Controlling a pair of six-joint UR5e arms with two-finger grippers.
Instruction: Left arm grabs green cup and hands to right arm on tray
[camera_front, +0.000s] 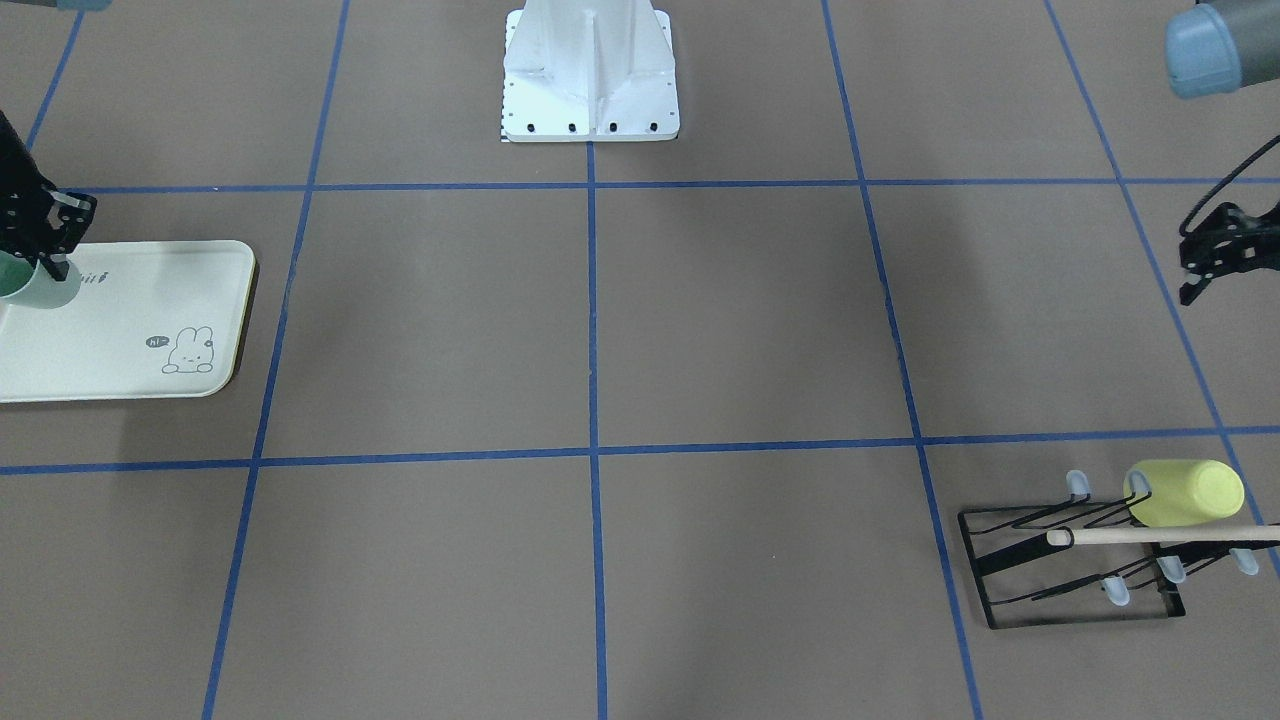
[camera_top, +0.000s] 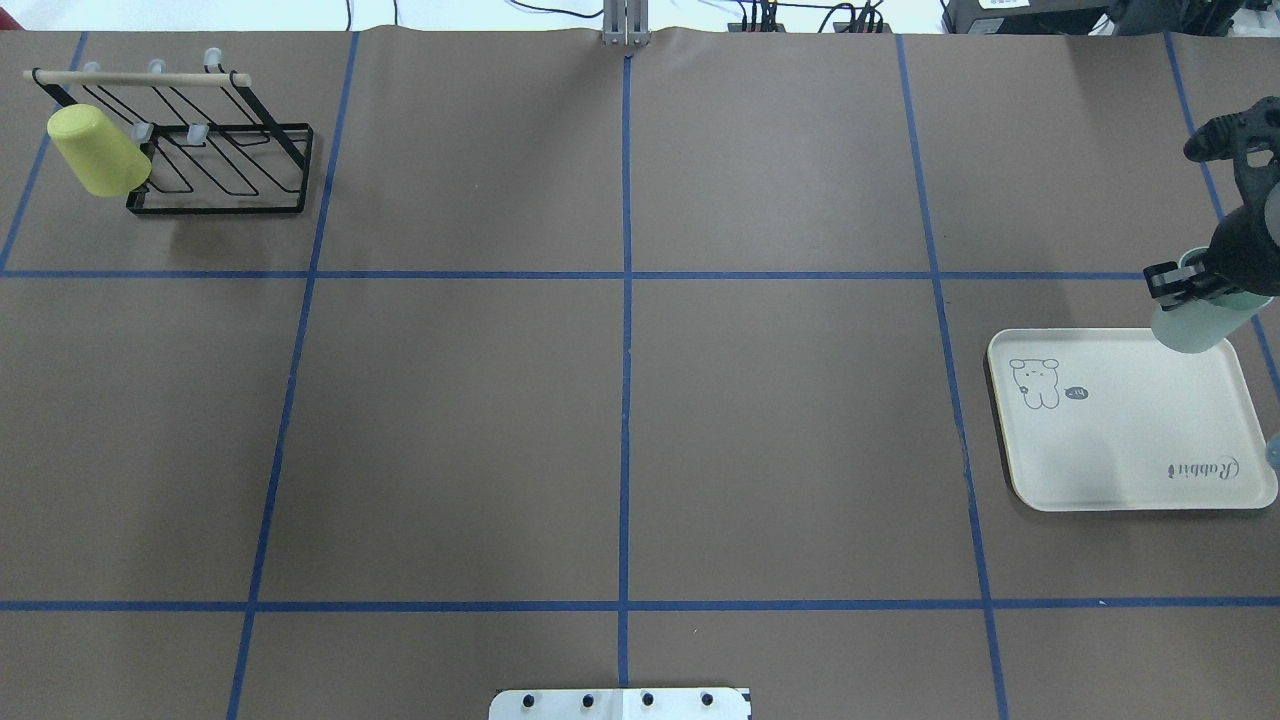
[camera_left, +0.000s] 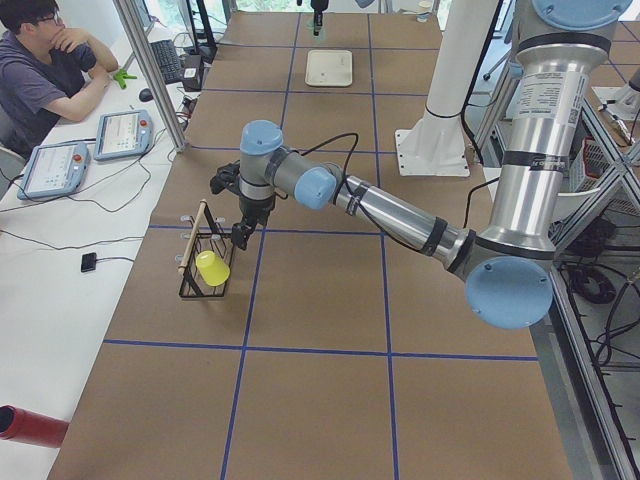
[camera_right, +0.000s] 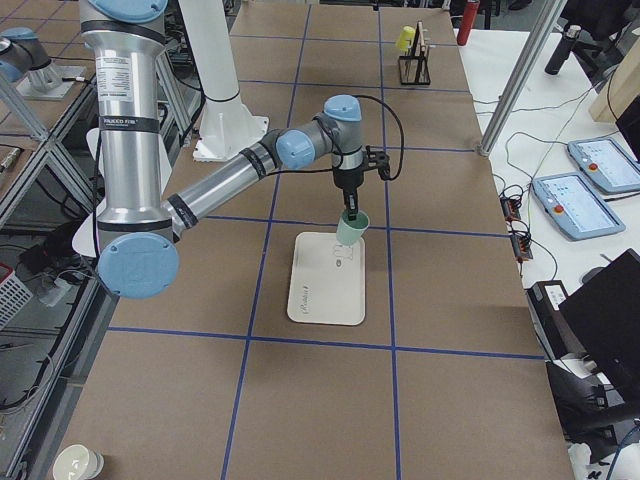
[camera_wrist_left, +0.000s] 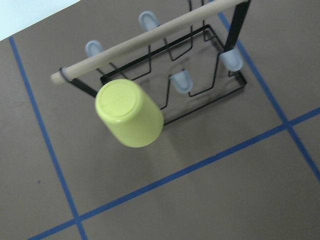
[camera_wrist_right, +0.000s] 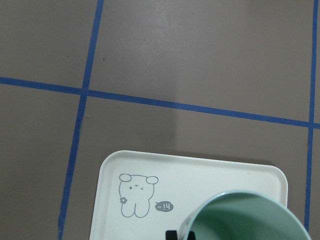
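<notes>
Noted right gripper (camera_top: 1188, 282) pointing down, clamped on green cup (camera_top: 1195, 328) over tray (camera_top: 1130, 450) corner. Left gripper wide open, in sight in the left view.

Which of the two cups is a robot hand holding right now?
The mint-green cup, gripped at its rim by the right hand over the tray. The yellow-green cup sits on the wire rack, untouched.

Brown paper-covered surface (camera_top: 450, 420) divided by blue tape lines (camera_top: 626, 400) into rectangles. Beside it, a white desk (camera_left: 50, 300) carries two teach pendants (camera_left: 123, 133); a person (camera_left: 40, 75) sits at it. An aluminium post (camera_left: 152, 75) stands at the surface's edge.
</notes>
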